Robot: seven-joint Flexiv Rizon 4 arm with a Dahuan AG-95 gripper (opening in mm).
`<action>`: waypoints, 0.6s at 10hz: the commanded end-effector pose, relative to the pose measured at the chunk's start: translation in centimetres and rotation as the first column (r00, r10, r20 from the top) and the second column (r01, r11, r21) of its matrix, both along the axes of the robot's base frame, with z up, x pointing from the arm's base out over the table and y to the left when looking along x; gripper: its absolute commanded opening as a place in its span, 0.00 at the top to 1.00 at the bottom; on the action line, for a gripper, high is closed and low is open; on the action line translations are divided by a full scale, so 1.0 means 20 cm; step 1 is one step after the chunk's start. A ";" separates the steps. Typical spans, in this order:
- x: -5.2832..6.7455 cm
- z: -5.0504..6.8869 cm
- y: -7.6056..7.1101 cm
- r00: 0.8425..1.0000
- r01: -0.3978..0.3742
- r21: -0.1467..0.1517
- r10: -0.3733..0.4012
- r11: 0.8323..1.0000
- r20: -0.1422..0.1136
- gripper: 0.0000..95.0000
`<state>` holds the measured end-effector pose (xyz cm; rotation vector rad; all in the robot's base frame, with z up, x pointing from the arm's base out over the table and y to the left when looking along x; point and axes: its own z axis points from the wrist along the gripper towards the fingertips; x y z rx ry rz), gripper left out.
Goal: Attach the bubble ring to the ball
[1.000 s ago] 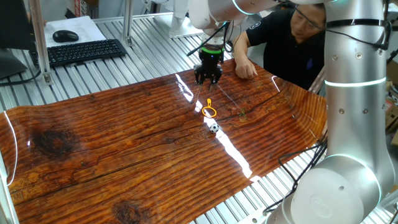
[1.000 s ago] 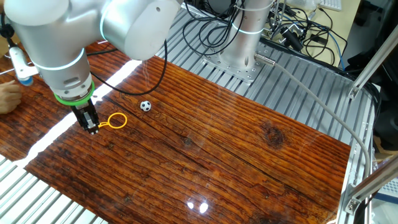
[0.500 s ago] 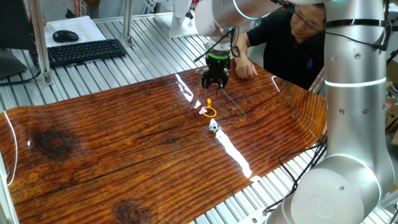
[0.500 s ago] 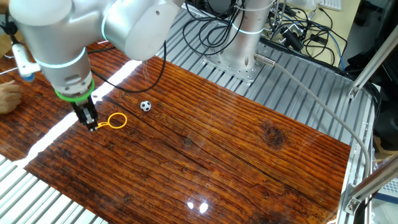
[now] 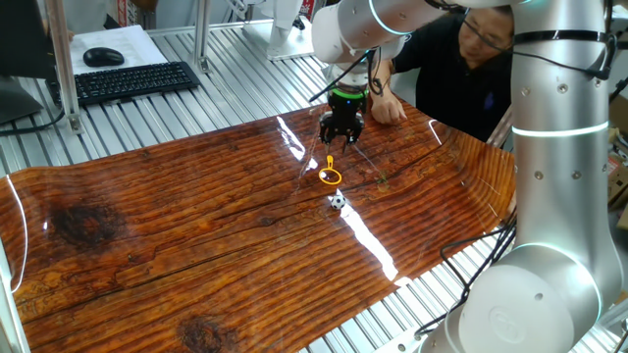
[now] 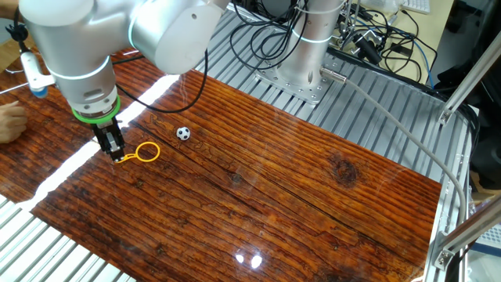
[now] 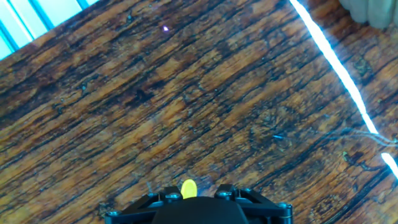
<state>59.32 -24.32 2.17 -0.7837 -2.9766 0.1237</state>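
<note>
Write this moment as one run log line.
claw: open above bubble ring stem | ring: on table | ball: on table, apart from ring

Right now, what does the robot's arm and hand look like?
The arm is fat, smooth and silver-white, built from rounded segments with a glowing green ring near the wrist. A black cable loops off it. The hand is small and black, with two thin fingers.
</note>
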 end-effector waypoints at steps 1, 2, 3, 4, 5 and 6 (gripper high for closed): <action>-0.01 -0.02 0.00 1.000 0.002 0.003 -0.002 1.000 0.013 0.60; -0.01 -0.02 0.00 1.000 0.005 0.008 -0.005 1.000 0.013 0.60; -0.01 -0.03 0.02 1.000 0.011 0.007 -0.011 1.000 0.015 0.60; -0.02 -0.04 0.03 1.000 0.013 0.011 -0.013 1.000 0.015 0.60; -0.02 -0.04 0.03 1.000 0.013 0.012 -0.013 1.000 0.016 0.60; -0.02 -0.04 0.03 1.000 0.013 0.013 -0.013 1.000 0.018 0.60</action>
